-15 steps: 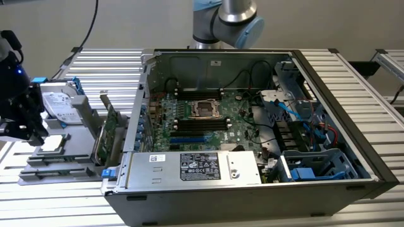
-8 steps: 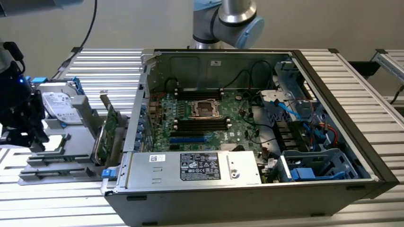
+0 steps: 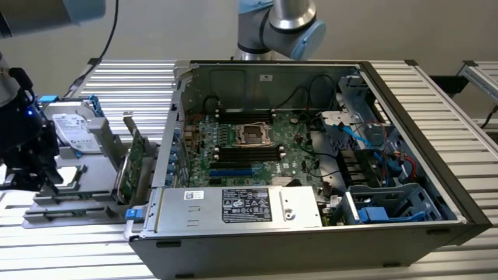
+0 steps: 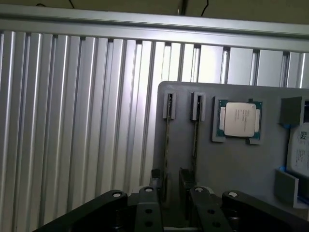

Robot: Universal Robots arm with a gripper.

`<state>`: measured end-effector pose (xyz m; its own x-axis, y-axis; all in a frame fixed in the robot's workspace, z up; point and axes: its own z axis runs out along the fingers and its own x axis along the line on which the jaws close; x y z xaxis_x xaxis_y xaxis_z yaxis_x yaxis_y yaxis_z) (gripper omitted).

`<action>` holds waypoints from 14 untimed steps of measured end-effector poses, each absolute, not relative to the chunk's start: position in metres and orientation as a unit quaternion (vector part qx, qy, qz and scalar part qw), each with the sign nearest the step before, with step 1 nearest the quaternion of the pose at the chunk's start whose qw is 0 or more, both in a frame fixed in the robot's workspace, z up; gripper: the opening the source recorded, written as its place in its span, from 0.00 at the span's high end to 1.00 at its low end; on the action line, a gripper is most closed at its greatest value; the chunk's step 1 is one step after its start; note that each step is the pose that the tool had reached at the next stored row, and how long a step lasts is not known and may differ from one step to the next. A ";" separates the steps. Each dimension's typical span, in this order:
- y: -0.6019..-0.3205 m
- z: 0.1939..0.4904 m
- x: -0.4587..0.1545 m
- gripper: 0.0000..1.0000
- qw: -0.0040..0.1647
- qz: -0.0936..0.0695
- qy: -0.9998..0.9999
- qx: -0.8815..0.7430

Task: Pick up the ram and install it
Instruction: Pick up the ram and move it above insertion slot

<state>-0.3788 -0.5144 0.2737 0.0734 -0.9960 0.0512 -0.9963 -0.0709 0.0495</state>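
Two ram sticks stand on edge in a grey holder (image 4: 231, 169), seen from above as thin green strips: one ram (image 4: 167, 145) and another ram (image 4: 194, 145) beside it. My gripper (image 4: 174, 200) hovers over their near ends, open, with its black fingers (image 4: 147, 205) apart and nothing gripped between them. In the exterior view the gripper (image 3: 30, 166) hangs over the holder tray (image 3: 74, 201) at the far left, outside the computer case (image 3: 311, 245). The long black memory slots (image 3: 249, 153) lie on the motherboard inside the case.
A CPU (image 4: 240, 119) and a hard drive (image 4: 300, 152) also sit on the holder. A taller green expansion card (image 3: 137, 156) with a metal bracket stands between tray and case. A power supply (image 3: 241, 205) fills the case's front; cables (image 3: 365, 146) run along its right. The table is ribbed aluminium (image 4: 72, 121).
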 end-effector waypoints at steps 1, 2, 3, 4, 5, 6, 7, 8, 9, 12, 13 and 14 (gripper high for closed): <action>-0.514 0.272 -0.379 0.70 0.035 0.002 -0.682 0.731; -0.515 0.270 -0.379 0.70 0.035 0.001 -0.682 0.731; -0.515 0.268 -0.379 0.70 0.034 0.001 -0.682 0.730; -0.515 0.266 -0.379 0.70 0.034 0.001 -0.682 0.730; -0.514 0.265 -0.379 0.70 0.034 0.000 -0.683 0.730; -0.514 0.263 -0.379 0.70 0.034 0.000 -0.683 0.730; -0.515 0.261 -0.379 0.70 0.034 0.000 -0.683 0.730; -0.515 0.259 -0.379 0.70 0.034 0.000 -0.683 0.730; -0.515 0.257 -0.379 0.70 0.034 0.000 -0.683 0.730; -0.516 0.252 -0.379 0.70 0.034 0.000 -0.683 0.730; -0.516 0.250 -0.379 0.70 0.034 0.000 -0.683 0.730; -0.517 0.248 -0.379 0.70 0.033 0.000 -0.683 0.730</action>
<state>-0.3786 -0.5167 0.2482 0.0678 -0.9967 0.0455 -0.9966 -0.0655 0.0490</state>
